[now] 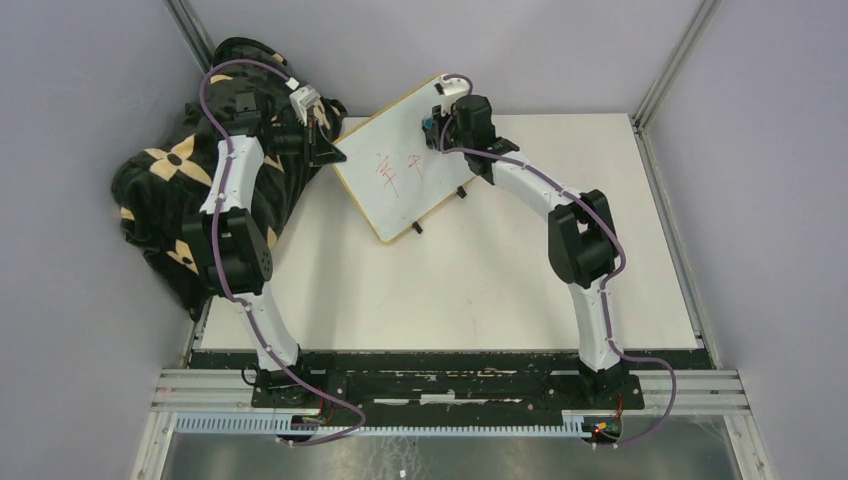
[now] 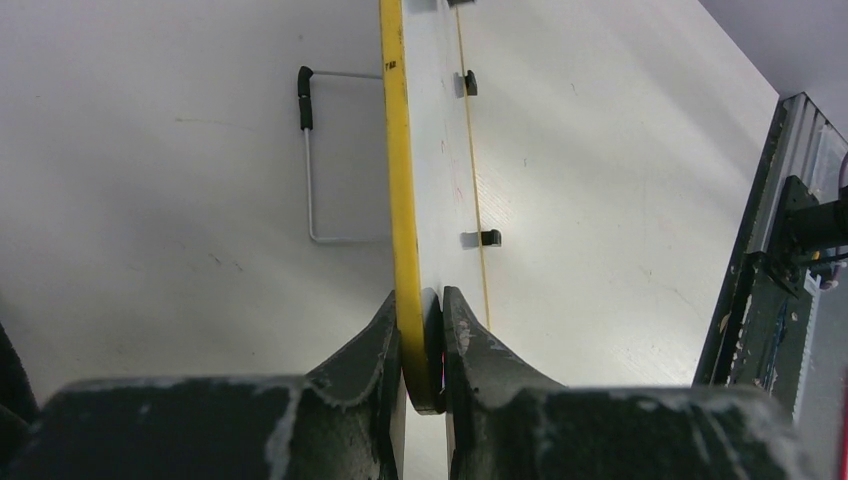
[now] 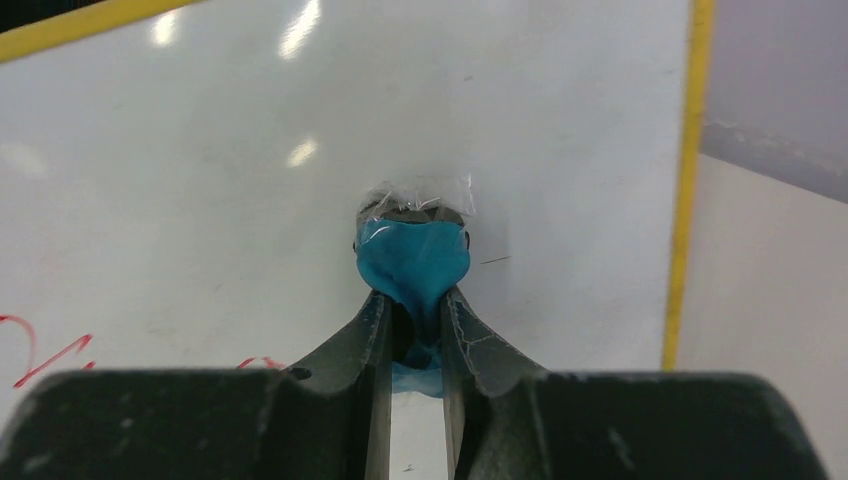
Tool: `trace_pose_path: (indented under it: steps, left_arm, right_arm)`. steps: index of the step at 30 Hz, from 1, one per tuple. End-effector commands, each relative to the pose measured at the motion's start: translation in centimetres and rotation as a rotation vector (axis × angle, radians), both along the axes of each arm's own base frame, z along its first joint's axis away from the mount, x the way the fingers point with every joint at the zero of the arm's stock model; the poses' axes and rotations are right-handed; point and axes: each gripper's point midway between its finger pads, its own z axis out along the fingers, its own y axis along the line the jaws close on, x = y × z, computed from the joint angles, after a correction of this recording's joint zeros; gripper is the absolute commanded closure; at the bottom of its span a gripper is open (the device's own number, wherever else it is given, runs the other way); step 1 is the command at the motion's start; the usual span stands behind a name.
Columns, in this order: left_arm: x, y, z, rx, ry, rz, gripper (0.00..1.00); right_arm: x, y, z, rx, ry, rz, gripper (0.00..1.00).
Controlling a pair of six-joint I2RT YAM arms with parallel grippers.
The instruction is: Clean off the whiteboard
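From above, the whiteboard (image 1: 400,170) lies slantwise across the far part of the white bench (image 1: 480,290), with red handwritten marks (image 1: 397,170) near the middle of its face and two small black feet along its nearer long edge. The left tool (image 1: 325,140) meets the board's left edge, beside a heap of black cloth with a tan pattern (image 1: 165,190) at the bench's far left corner. The right tool (image 1: 432,122) sits over the board's far end, apart from the red marks. In the left wrist view the board is seen almost edge-on: the left tool (image 2: 420,320) is clamped on the yellow-looking frame (image 2: 398,150), one finger on each side. A thin wire stand with a black tip (image 2: 310,170) juts out to the left of the frame, and the two black feet (image 2: 488,238) show on the far edge. In the right wrist view the right tool (image 3: 415,310) is closed on a blue wiper (image 3: 412,260) with clear film at its tip, which touches the white surface. The red marks (image 3: 40,350) lie off to the lower left, well apart from the wiper, and the frame runs down the right side.
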Motion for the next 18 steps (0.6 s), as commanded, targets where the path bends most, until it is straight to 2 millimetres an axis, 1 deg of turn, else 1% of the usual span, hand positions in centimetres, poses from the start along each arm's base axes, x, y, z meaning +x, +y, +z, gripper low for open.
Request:
trace_pose_path:
  steps: [1, 4, 7, 12, 18]
  left_arm:
    - [-0.2, -0.1, -0.3, 0.058, -0.125, -0.102, 0.97]
    - [-0.4, -0.2, -0.5, 0.063, -0.123, -0.113, 0.97]
    - [-0.4, -0.1, -0.6, 0.062, -0.124, -0.115, 0.97]
    - [-0.3, -0.3, -0.5, 0.054, -0.120, -0.118, 0.97]
    - [-0.4, -0.4, -0.7, 0.045, -0.111, -0.120, 0.97]
  right_arm:
    - [3.9, -2.8, 2.4, 0.060, -0.070, -0.089, 0.99]
    - [4.3, -2.9, 2.3, 0.064, -0.071, -0.082, 0.99]
    - [3.6, -2.2, 2.1, 0.081, -0.069, -0.045, 0.99]
    - [1.1, -0.6, 2.1, 0.105, -0.078, 0.025, 0.99]
    - [-3.1, 3.2, 2.5, 0.109, -0.092, 0.128, 0.99]
